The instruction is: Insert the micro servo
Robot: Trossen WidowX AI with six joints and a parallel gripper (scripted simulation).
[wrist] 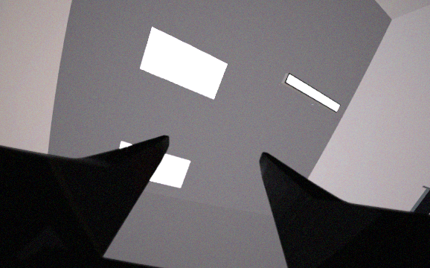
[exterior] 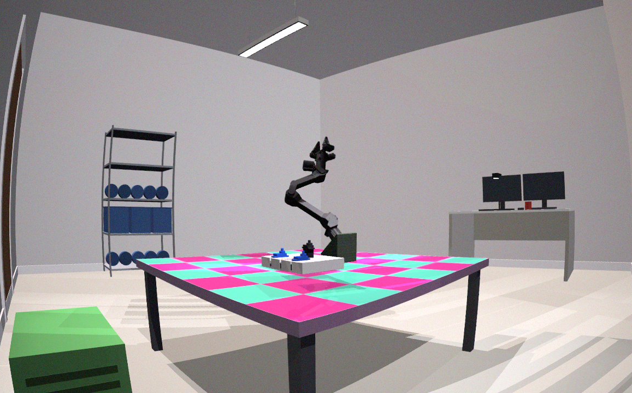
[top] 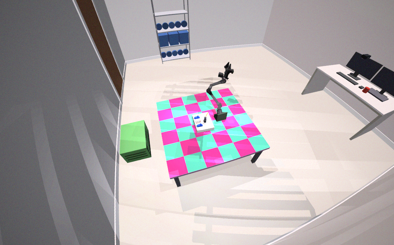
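Black parallel-jaw gripper (exterior: 324, 144) is pointing ceilingward, fingers spread wide, grasping nothing; the dark loose micro servo (exterior: 309, 249) is standing on the white rectangular deck (exterior: 325, 263), well below.

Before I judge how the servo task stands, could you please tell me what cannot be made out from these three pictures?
- Marked empty pocket and its side notch: too small on the white rectangular deck in the top view.
- Dark loose micro servo: ears, shaft and cable unreadable in the exterior view, too small.
- Wrist view: aimed at the ceiling, so table and deck are out of frame; only the black open gripper with nothing between its fingers.
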